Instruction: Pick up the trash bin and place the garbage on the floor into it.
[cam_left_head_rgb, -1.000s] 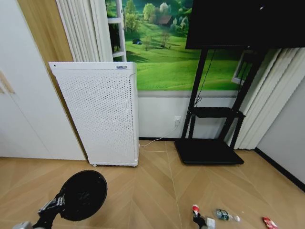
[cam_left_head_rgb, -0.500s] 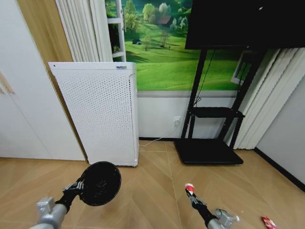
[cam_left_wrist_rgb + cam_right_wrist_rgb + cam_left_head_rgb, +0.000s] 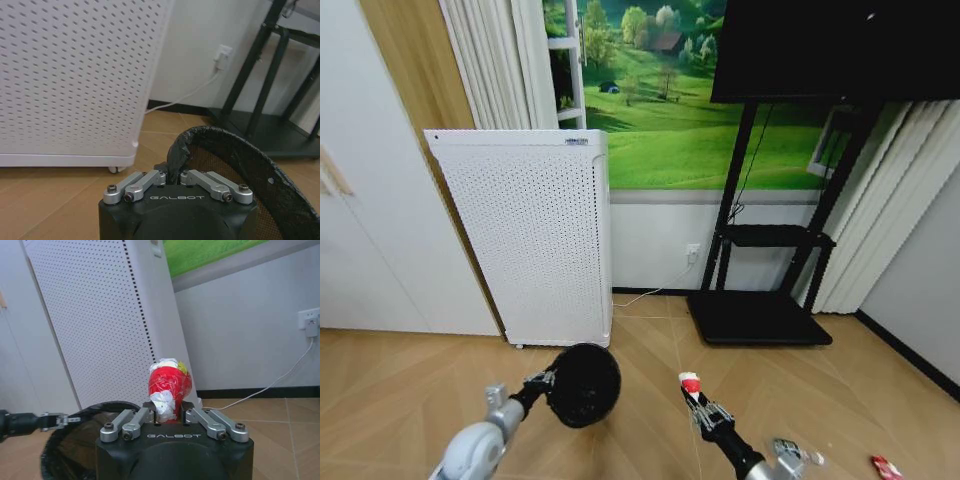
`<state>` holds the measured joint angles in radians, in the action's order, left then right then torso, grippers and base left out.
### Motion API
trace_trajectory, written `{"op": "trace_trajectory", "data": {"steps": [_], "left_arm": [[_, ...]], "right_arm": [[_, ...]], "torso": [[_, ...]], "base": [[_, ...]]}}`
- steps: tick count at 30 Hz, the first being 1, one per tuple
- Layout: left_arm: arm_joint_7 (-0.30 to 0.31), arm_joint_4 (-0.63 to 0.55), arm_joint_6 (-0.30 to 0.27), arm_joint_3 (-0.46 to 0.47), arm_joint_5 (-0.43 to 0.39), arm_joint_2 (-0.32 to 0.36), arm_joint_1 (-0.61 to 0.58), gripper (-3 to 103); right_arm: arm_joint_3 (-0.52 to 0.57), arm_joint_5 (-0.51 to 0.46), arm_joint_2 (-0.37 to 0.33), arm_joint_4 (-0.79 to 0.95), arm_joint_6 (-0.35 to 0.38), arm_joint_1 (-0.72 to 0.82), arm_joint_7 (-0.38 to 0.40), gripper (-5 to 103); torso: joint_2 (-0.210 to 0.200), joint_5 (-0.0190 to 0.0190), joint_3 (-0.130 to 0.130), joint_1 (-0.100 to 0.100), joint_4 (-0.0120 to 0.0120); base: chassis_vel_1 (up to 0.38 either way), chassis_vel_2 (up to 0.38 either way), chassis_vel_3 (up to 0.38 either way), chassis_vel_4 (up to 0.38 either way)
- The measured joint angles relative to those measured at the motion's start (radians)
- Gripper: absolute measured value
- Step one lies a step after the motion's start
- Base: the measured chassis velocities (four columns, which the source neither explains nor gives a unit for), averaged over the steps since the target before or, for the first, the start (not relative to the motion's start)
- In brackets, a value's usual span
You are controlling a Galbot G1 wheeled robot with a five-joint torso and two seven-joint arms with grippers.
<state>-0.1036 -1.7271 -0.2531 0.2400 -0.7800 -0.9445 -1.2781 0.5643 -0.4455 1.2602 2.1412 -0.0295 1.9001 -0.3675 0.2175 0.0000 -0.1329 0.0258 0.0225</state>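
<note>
The trash bin (image 3: 584, 385), a small black round basket, hangs tilted above the floor (image 3: 650, 345) with its opening toward me. My left gripper (image 3: 548, 381) is shut on its rim; the left wrist view shows the fingers (image 3: 150, 178) pinching the rim's edge (image 3: 176, 152). Just right of the bin, my right gripper (image 3: 693, 392) is shut on a red-and-white crumpled piece of garbage (image 3: 689, 380), held upright (image 3: 169, 386) near the bin's mouth (image 3: 75, 440). A green-and-clear bottle (image 3: 798, 452) and a red wrapper (image 3: 885, 466) lie on the floor at the lower right.
A tall white perforated appliance (image 3: 530, 235) stands against the wall behind the bin. A black TV stand with a flat base (image 3: 760, 318) is at the back right. A white cable (image 3: 650, 292) runs along the floor to a wall socket.
The left arm has carried the bin rightward toward the middle. The right gripper has risen and moved left with the red-and-white piece, closing on the bin.
</note>
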Motion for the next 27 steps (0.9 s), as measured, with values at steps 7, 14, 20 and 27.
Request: {"op": "trace_trajectory", "data": {"steps": [7,14,20,27], "left_arm": [[-0.023,0.107,0.016,-0.169,-0.009,-0.018,0.176,7],[-0.086,0.166,0.037,-0.389,-0.033,-0.080,0.321,7],[-0.132,0.093,0.038,-0.419,-0.057,-0.079,0.297,7],[-0.142,0.042,0.038,-0.376,-0.048,-0.061,0.237,7]], "right_arm": [[-0.038,0.010,-0.012,-0.027,0.007,-0.020,0.007,23],[-0.064,0.046,-0.016,-0.080,-0.006,-0.029,-0.005,23],[-0.085,0.084,-0.017,-0.117,-0.017,-0.031,-0.014,23],[-0.114,0.118,-0.009,-0.159,-0.044,-0.036,0.005,27]], "torso": [[0.000,0.0002,0.000,0.000,0.0003],[0.000,0.0001,0.000,0.000,0.0003],[0.000,0.0000,0.000,0.000,0.0002],[0.000,0.0001,0.000,0.000,0.0001]], "base": [[0.000,0.000,0.000,0.000],[0.000,0.000,0.000,0.000],[0.000,0.000,0.000,0.000],[0.000,0.000,0.000,0.000]]}}
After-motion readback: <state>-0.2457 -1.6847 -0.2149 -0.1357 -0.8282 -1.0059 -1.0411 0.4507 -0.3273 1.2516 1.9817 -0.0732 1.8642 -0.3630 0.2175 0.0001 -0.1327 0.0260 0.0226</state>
